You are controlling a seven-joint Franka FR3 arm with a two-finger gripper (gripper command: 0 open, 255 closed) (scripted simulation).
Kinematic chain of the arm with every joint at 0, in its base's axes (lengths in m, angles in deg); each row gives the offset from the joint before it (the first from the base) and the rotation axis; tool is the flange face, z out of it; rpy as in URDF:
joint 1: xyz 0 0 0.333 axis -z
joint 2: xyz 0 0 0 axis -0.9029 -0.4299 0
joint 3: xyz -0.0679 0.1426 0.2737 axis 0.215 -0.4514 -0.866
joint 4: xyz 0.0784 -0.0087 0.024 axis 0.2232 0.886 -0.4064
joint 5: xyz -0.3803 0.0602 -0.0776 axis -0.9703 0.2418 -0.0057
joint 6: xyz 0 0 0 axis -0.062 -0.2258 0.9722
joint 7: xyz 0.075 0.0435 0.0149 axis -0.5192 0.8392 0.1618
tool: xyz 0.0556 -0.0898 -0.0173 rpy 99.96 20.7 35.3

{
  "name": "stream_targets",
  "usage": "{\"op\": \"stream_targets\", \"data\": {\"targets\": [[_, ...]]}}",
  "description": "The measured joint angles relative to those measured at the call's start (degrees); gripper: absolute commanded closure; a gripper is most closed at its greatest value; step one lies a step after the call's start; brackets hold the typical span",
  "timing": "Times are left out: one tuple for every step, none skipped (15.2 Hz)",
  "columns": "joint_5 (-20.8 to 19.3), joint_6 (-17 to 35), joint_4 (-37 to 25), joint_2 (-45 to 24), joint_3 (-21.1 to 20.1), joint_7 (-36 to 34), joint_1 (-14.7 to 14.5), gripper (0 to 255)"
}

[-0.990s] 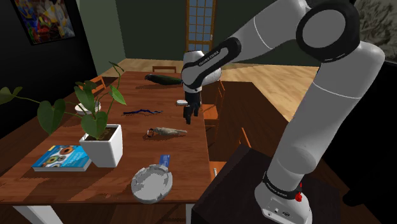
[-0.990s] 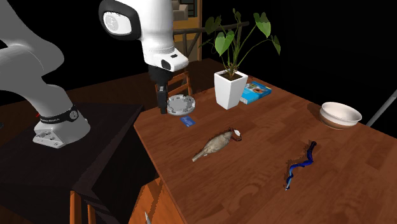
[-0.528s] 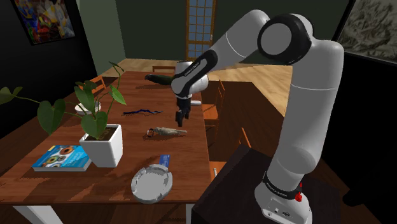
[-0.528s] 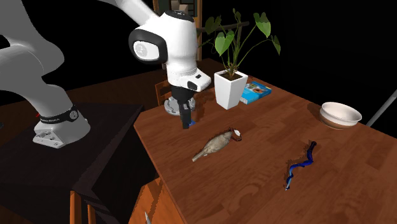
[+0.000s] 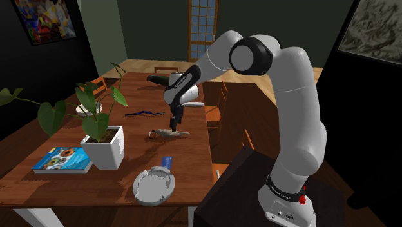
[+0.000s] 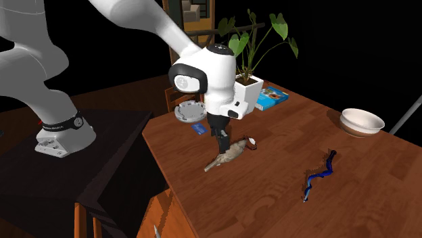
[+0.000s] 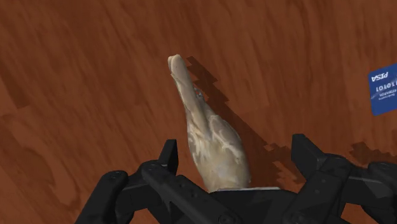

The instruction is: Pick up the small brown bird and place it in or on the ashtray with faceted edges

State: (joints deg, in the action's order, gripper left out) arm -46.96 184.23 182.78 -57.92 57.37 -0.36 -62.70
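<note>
Looking down from the shoulder view, a long wooden table (image 5: 193, 151) fills the left half. The white arm (image 5: 293, 97) rises from its stand (image 5: 235, 184) and bends left over the table. Its black gripper (image 5: 172, 122) points down just above a small tan-brown bird (image 5: 169, 134) lying on its side near the table's middle. A pale grey ashtray (image 5: 154, 186) with a notched rim sits near the table's near edge, well apart from the bird. A blue card (image 5: 167, 161) lies between the two. A potted plant (image 5: 103, 146) in a white pot and a book (image 5: 62, 160) stand to the left.

The second exterior view shows the gripper (image 6: 222, 144) low over the bird (image 6: 228, 154), close to its body. The bird's head points toward the potted plant (image 6: 251, 94). The ashtray (image 6: 189, 111) sits behind the arm near the table's corner, with the blue card (image 6: 199, 128) just beside it. A white bowl (image 6: 362, 122) and a blue cord (image 6: 320, 176) lie farther along the table (image 6: 270, 203), and the book (image 6: 274, 97) is beside the plant.

From the wrist view, the gripper (image 7: 235, 151) is open. Its two fingers (image 7: 168, 158) stand wide apart on either side of the bird (image 7: 207, 133). The bird lies between them on the wood, and neither finger touches it. The blue card (image 7: 383, 89) lies off past one finger.
</note>
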Motion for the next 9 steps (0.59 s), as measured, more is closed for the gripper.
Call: {"op": "stream_targets", "data": {"targets": [[0.02,0.17,-1.98,-1.88,-0.19,0.54,0.15,0],[0.02,0.32,-3.78,-3.57,-0.35,1.03,0.3,0],[0.05,0.64,-5.1,-5.06,-0.48,1.2,0.31,0],[0.1,0.98,-5.95,-6.19,-0.57,1.36,0.38,0],[0.13,1.39,-6.29,-6.91,-0.64,1.39,0.35,0],[0.18,1.96,-6.37,-7.55,-0.7,1.4,0.33,0],[0.23,2.39,-6.72,-8.31,-0.75,1.5,0.39,0],[0.27,2.83,-6.83,-8.86,-0.79,1.51,0.39,0],[0.31,3.07,-7.34,-9.6,-0.83,1.59,0.46,0]]}}
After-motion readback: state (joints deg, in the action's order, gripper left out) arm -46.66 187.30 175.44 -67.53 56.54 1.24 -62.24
